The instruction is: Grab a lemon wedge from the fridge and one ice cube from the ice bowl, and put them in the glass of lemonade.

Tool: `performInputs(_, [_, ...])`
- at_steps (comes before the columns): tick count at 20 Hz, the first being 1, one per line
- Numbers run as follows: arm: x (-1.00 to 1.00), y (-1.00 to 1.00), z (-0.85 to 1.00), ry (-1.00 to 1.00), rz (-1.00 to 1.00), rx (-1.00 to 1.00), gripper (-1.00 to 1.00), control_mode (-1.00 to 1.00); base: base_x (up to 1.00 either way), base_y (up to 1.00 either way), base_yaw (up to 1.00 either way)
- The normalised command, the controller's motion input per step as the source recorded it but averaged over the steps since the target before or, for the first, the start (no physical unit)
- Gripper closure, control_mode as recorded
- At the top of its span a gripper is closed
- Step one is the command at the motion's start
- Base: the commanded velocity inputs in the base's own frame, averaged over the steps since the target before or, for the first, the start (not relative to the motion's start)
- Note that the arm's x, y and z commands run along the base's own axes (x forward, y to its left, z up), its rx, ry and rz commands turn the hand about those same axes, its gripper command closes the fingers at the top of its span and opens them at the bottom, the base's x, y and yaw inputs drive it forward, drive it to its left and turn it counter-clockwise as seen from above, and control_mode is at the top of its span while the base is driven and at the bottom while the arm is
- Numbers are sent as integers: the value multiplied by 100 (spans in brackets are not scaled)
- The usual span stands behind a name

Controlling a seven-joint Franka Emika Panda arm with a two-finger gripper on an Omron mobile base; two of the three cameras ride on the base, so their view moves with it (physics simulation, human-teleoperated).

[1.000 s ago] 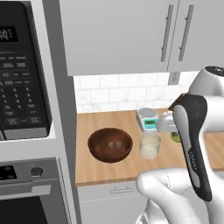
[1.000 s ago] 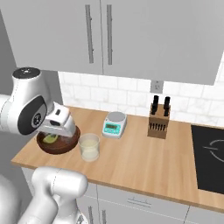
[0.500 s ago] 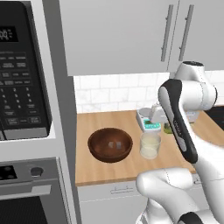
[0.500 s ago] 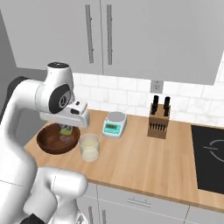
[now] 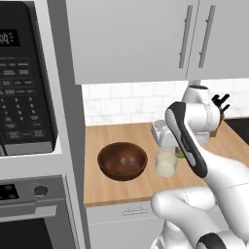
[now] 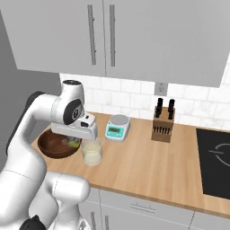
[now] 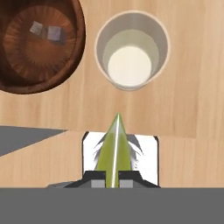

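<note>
- The lemon wedge (image 7: 114, 151) is pinched between the tips of the hand (image 7: 114, 178), its pointed end toward 12 o'clock in the hand view, aimed at the glass of lemonade (image 7: 132, 50)
- In the right base view the lemon wedge (image 6: 73, 143) shows as a small green bit under the hand (image 6: 74, 140), in front of the right side of the ice bowl (image 6: 55, 144)
- The glass of lemonade (image 6: 91, 152) stands upright on the bench (image 6: 148, 161), just beside the ice bowl at its 3 o'clock in the right base view
- The hand is pressed together on the lemon wedge, held above the bench and not over the mouth of the glass
- In the hand view the ice bowl (image 7: 65, 74) sits at 10 o'clock with two ice cubes (image 7: 47, 31) lying side by side inside
- In the left base view the ice bowl (image 5: 122, 161) sits at 9 o'clock from the glass of lemonade (image 5: 166, 162)
- Beyond the glass, a small kitchen scale (image 6: 117, 127) stands near the tiled wall, and a knife block (image 6: 162, 127) stands at its 3 o'clock, well apart
</note>
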Motion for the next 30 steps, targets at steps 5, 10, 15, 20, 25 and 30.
performInputs(5, [12, 0, -43, -2, 0, 0, 100, -100, 0, 0, 0])
performInputs(10, [43, 0, 4, 5, 0, -1, 100, -100, 0, 0, 0])
performInputs(15, [55, -2, -8, 4, 0, 0, 100, -100, 0, 0, 0])
performInputs(20, [46, -10, -29, 0, 0, 0, 100, -100, 0, 0, 0])
performInputs(25, [14, -6, -24, 0, 0, 0, 100, -100, 0, 0, 0])
performInputs(30, [3, 0, -14, 0, 0, 0, 100, -100, 0, 0, 0])
